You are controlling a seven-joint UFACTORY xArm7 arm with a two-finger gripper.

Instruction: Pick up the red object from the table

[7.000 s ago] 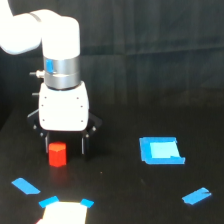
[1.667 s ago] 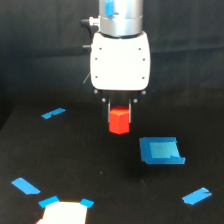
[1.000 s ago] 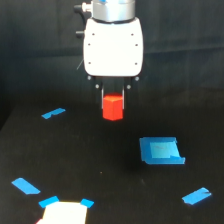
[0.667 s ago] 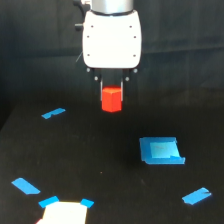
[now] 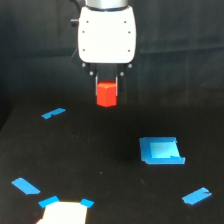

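Note:
The red object [image 5: 106, 94] is a small red-orange block hanging in the air, well above the table [image 5: 100, 165]. My gripper [image 5: 106, 86] is shut on its upper part, with thin dark fingers [image 5: 96, 82] on either side. The white gripper body fills the upper middle of the exterior view. The block's top is visible between the fingers.
A blue square patch [image 5: 161, 150] lies on the black surface toward the exterior view's right. Blue tape strips lie at the left [image 5: 53, 113], lower left [image 5: 25, 186] and lower right [image 5: 197, 195]. A white card with blue corners [image 5: 63, 211] sits at the bottom edge.
The gripper has risen with the red block held in it and drifted slightly toward the exterior view's left. Seven seconds ago the block stood on the table at the left.

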